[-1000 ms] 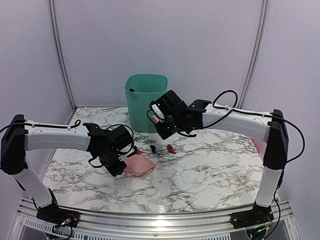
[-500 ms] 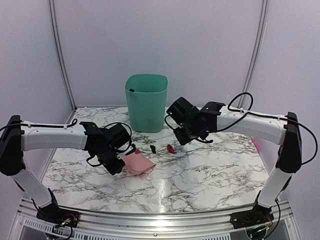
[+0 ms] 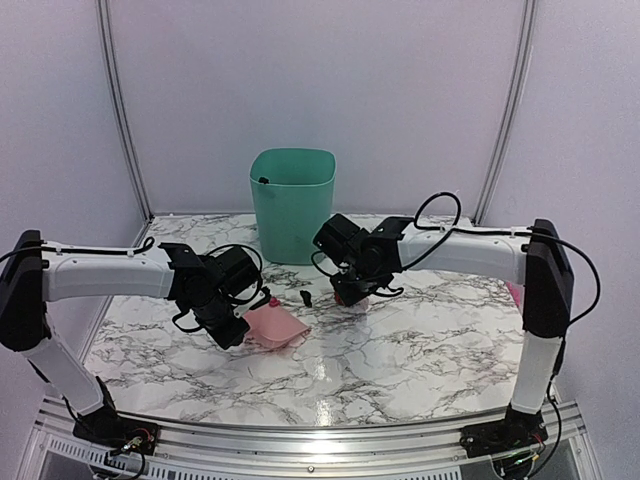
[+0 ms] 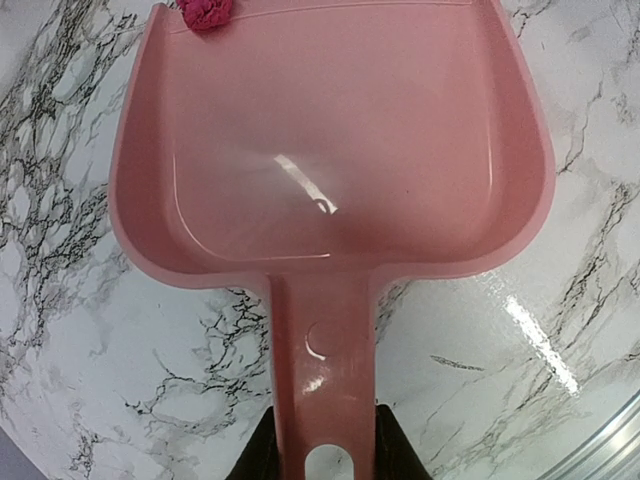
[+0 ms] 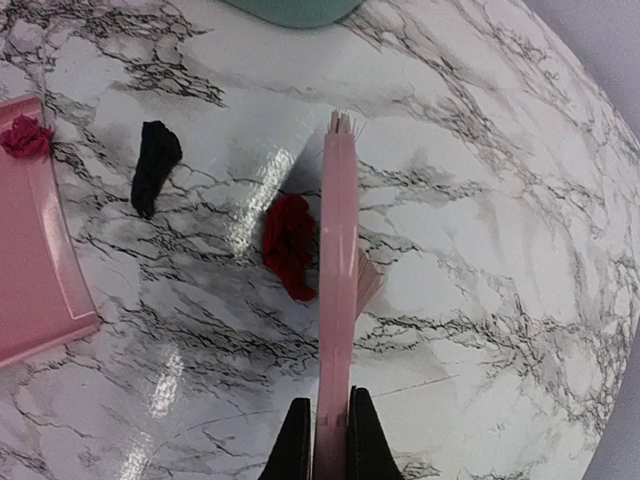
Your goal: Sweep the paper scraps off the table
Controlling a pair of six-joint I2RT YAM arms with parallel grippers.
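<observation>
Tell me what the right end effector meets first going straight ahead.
Likely the marble table, past the tip of the thin pink brush it grips.

Red scrap (image 5: 290, 245), black scrap (image 5: 153, 165) crumpled on marble table (image 5: 480, 200); magenta scrap (image 5: 25, 135) at dustpan (image 5: 30, 260) lip.

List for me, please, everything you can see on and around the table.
Magenta scrap: one, at the dustpan's front corner.
Black scrap: one, on the table between dustpan and brush.
Red scrap: one, right beside the brush.
Dustpan: one, pink, flat on the table.
Brush: one, pink, next to the red scrap.
Bin: one, green, at the table's back.
Table: one, white with black veining.
Left gripper: shut on the dustpan handle.
Right gripper: shut on the brush.
</observation>
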